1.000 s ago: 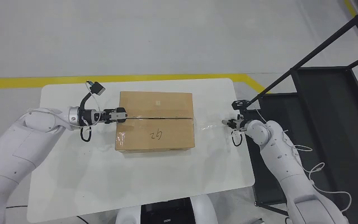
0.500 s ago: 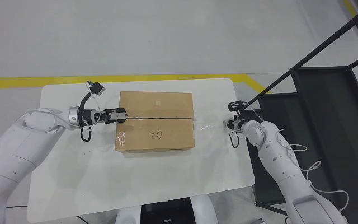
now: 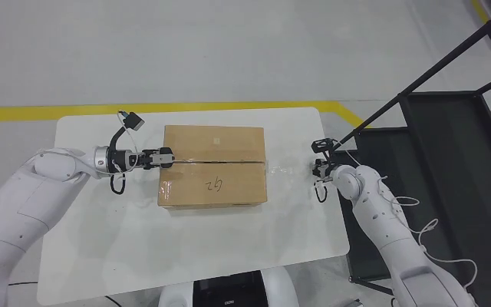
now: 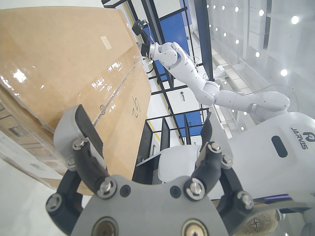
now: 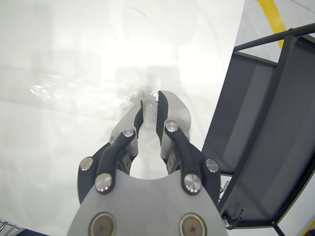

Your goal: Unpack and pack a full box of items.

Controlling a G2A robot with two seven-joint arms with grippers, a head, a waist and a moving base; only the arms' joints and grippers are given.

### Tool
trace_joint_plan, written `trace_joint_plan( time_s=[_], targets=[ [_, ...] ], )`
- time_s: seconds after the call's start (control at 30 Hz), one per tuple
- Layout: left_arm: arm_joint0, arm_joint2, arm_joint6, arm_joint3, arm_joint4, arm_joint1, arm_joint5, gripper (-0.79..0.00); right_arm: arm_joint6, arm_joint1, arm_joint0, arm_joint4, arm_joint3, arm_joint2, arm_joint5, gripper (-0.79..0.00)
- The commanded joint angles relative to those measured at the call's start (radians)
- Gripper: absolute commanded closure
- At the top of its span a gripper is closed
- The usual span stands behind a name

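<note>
- I am seeing the cardboard box (image 3: 213, 165) sitting in the middle of the tabletop (image 3: 115, 245), a little nearer its far edge, with both top flaps lying shut.
- The left gripper (image 3: 170, 159) is hovering at the box's left end, level with the centre seam. Its jaws are spread wide and are gripping nothing, though one pad is resting against the box's top edge.
- The right gripper (image 5: 150, 96) is sitting near the tabletop's right edge, well apart from the box. Its jaws are nearly closed, pinching the end of what looks like a clear tape strip (image 3: 288, 172), though the film is too faint for me to be sure.
- That strip is running back to the box's right end, and glossy tape is glinting along the seam.
- I am judging the job as barely started: the unsealing is under way, while lifting the flaps, taking the items out and repacking them are all waiting.
</note>
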Motion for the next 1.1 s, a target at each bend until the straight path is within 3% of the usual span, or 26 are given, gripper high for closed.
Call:
trace_joint_plan(
  time_s=[0.0,0.3,0.53,0.87,1.07],
  targets=[
    [0.000,0.000,0.000,0.000,0.000,0.000,0.000,-0.785,-0.001,-0.001,0.001,-0.004,0.001,-0.003,0.002,0.000],
    [0.000,0.000,0.000,0.000,0.000,0.000,0.000,-0.785,-0.017,0.004,-0.012,0.008,-0.043,0.024,-0.005,0.000],
    [0.000,0.000,0.000,0.000,0.000,0.000,0.000,-0.785,0.006,0.024,-0.082,0.110,-0.163,0.121,-0.095,0.000],
    [0.000,0.000,0.000,0.000,0.000,0.000,0.000,-0.785,0.204,0.056,-0.127,0.598,-0.161,0.281,-0.457,0.000],
    [0.000,0.000,0.000,0.000,0.000,0.000,0.000,-0.785,0.430,0.071,-0.085,0.980,-0.108,0.296,-0.569,0.000]
  ],
)
